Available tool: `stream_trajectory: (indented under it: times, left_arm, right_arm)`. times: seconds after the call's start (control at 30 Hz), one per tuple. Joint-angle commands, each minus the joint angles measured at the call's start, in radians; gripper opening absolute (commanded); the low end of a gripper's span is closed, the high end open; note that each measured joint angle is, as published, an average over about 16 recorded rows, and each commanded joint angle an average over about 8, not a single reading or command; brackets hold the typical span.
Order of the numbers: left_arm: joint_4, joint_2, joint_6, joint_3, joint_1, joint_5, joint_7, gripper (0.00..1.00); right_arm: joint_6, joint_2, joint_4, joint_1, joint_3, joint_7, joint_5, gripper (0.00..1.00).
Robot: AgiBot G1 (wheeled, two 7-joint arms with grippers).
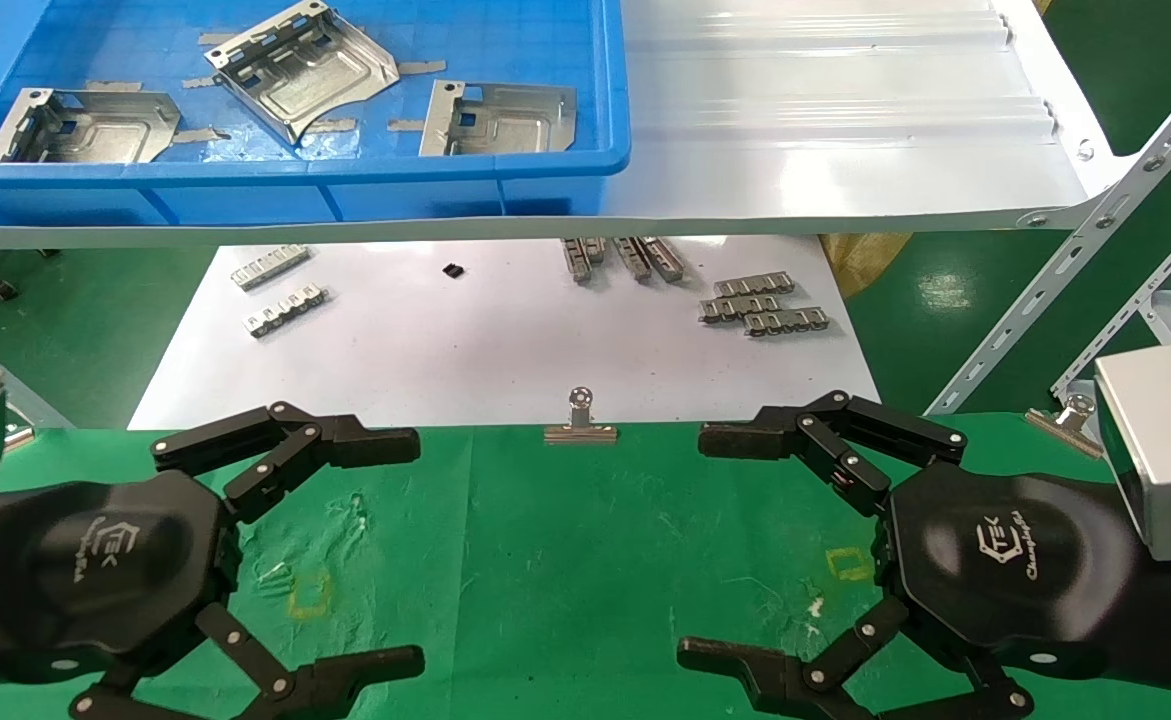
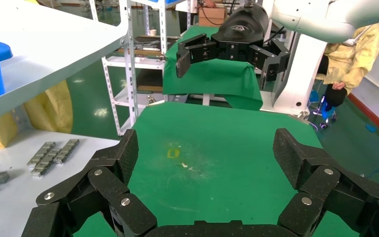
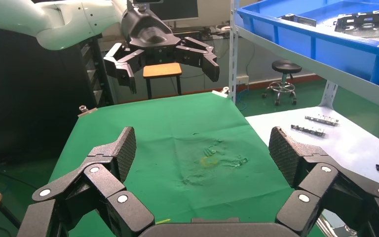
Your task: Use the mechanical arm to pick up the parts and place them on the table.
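My left gripper (image 1: pixel 415 545) and right gripper (image 1: pixel 690 545) hover spread wide over the table (image 1: pixel 565 560); the parts (image 1: pixel 300 65) look stiff, light, slippery, so I'd pinch a bent flange.

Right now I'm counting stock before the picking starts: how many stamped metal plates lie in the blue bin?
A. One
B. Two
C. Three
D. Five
C: the head view shows three plates in the blue bin, one at the left, one in the middle and one at the right; none lies on the green cloth.
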Motion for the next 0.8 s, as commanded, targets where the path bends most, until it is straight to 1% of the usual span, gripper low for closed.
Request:
stream_trajectory:
  times: [0.03,0.8]
  left_arm:
    - [0.0,0.0,0.0,0.0,0.0,0.0,0.0,1.0]
    - [0.0,0.0,0.0,0.0,0.0,0.0,0.0,1.0]
  right_arm:
    - [0.0,0.0,0.0,0.0,0.0,0.0,0.0,1.0]
    - [0.0,0.0,0.0,0.0,0.0,0.0,0.0,1.0]
